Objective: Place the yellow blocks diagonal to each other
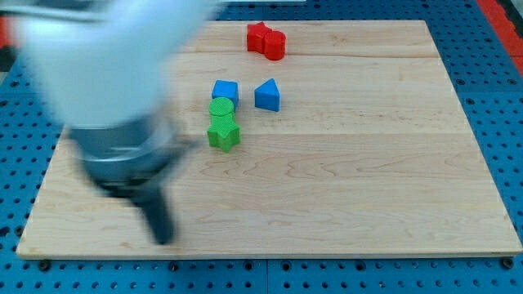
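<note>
Wooden board (pixel 343 196) fills the view. At its left, the blurred arm (pixel 106 90) hangs over it, my tip (pixel 163 237) near the bottom edge, well apart from every block; it has no pincer. Next come a blue cube (pixel 225 91), green cylinder (pixel 221 108) and green star (pixel 222 134), stacked in a touching column, then a blue triangle (pixel 267 95). Two red blocks sit at the top. No yellow blocks show.

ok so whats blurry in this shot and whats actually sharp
In the camera view, the arm at the view's left is heavily smeared by motion blur, and my tip is a dark streak, well below and left of the blocks; the two red blocks, two blue blocks, two green blocks and wooden board look sharp; lighting is even, without harsh glare; no yellow blocks show.
</note>
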Available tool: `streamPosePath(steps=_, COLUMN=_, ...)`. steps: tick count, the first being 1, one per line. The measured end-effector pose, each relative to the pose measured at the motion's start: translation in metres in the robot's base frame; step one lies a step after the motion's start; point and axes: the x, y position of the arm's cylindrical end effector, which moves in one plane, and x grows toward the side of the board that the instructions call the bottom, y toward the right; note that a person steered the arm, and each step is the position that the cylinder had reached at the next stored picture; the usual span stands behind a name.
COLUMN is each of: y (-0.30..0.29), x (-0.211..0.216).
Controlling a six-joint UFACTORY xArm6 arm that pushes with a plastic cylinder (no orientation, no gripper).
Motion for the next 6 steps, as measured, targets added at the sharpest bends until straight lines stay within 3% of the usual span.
streamPosePath(steps=1, y=-0.096, x=-0.058)
streamPosePath(steps=2, y=-0.121, x=-0.152)
streamPosePath(steps=3, y=-0.087, x=-0.232)
streamPosePath(steps=4, y=-0.042, x=-0.267)
streamPosePath(steps=6, y=0.005, x=-0.240)
